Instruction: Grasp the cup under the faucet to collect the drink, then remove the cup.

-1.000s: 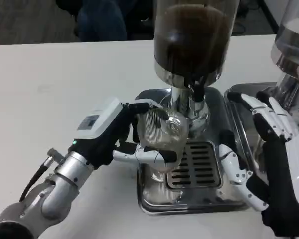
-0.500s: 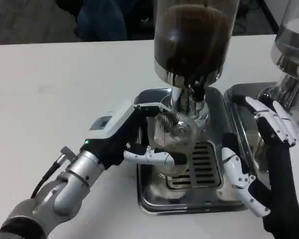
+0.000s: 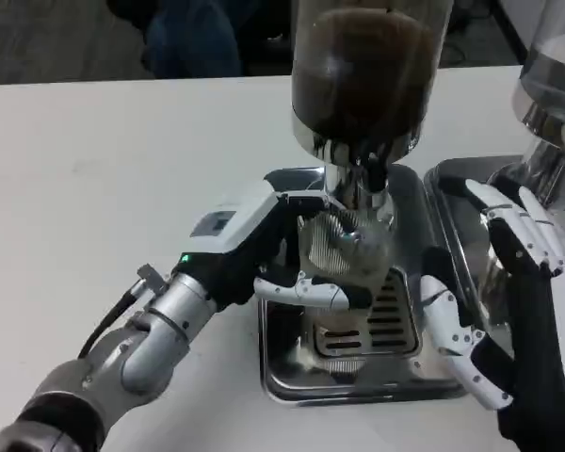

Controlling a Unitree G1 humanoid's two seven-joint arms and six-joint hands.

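**Left hand holds the cup at the faucet; right hand hangs spread beside the tray**

The left hand [image 3: 264, 247] is wrapped around the clear ribbed cup [image 3: 334, 247]. Its upper fingers [image 3: 306, 201] curl over the far side of the cup, and a lower finger reaches across the near side, so the cup sits clamped between them. The silver left forearm [image 3: 146, 334] comes in from the lower left.

The cup is over the steel drip tray [image 3: 292, 363], above the slotted grate [image 3: 381, 315], right up against the chrome column and just beneath the black faucet [image 3: 372, 169]. Whether its base touches the grate I cannot tell, as the fingers hide it. It looks tipped, with its long axis leaning and the mouth turned up and toward the faucet, though the glare on the ribbing makes the exact angle hard to read.

Above it stands the dispenser tank [image 3: 363, 71], filled with dark drink.

The right hand [image 3: 508, 311] holds nothing. Its fingers are spread wide apart, palm turned toward the tray, just beside the tray's right edge; I cannot tell if the lower fingertips touch the rim. Behind it stands a second dispenser [image 3: 551, 85] on its own steel tray [image 3: 452, 202].

Everything rests on the white table [image 3: 122, 160].
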